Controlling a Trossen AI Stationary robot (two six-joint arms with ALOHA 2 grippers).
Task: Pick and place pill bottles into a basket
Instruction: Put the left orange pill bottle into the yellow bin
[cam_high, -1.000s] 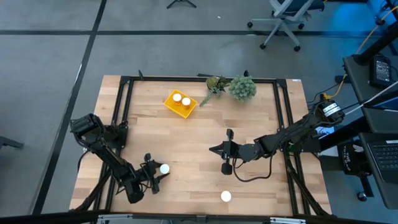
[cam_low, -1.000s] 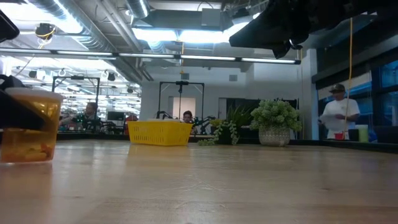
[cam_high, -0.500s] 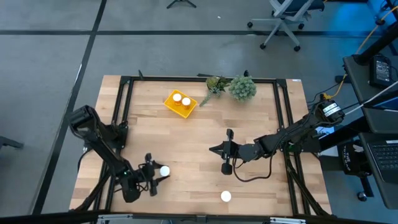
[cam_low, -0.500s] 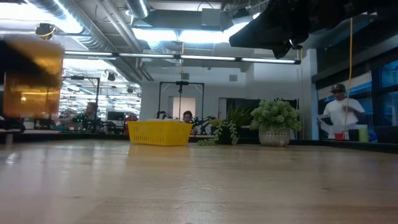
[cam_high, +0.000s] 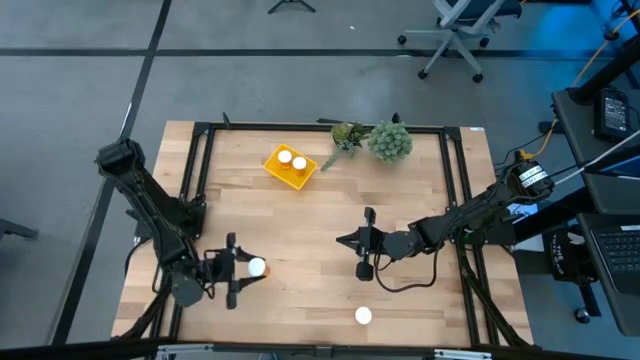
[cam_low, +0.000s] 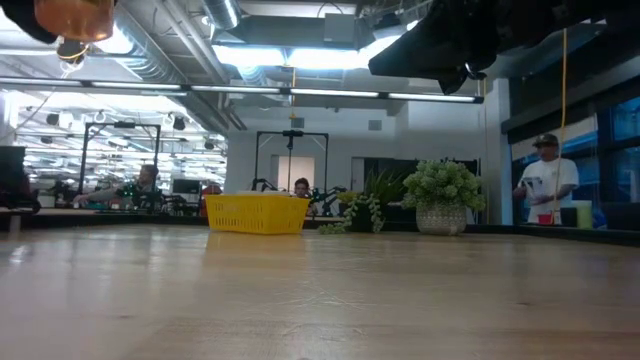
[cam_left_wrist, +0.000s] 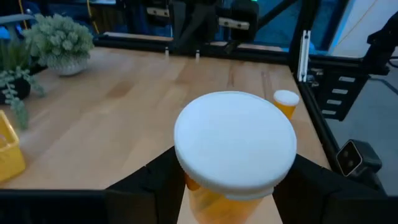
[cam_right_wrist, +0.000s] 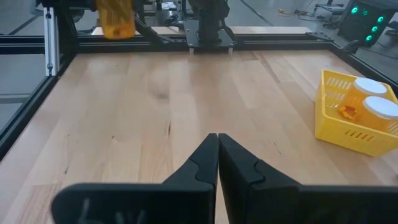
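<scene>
My left gripper (cam_high: 252, 268) is shut on a pill bottle (cam_left_wrist: 235, 140) with a white cap and an orange body, at the table's near left. The low view shows the bottle (cam_low: 75, 15) high above the table. A second bottle (cam_high: 363, 316) stands on its base near the table's front edge; it also shows in the left wrist view (cam_left_wrist: 286, 102). The yellow basket (cam_high: 276, 172) sits at the far middle-left with two bottles (cam_right_wrist: 372, 99) in it. My right gripper (cam_right_wrist: 217, 146) is shut and empty, held above the table's middle (cam_high: 345, 240). My left gripper pinches the bottle's orange body (cam_left_wrist: 208, 198) just under the cap, one dark finger (cam_left_wrist: 146, 183) on each side. The fingers come about level from the table's left. The bottle stands upright in the hold, cap up, lifted clear of the table.
Two green plant clumps (cam_high: 388, 141) stand at the far edge, right of the basket. A black frame rail (cam_high: 455, 200) runs along the table's sides. People stand in the room beyond (cam_low: 545, 180).
My left gripper has gone up with the bottle, and a little toward the table's left. The bottle, which stood on the table a second ago, now hangs well clear of it, still upright.
</scene>
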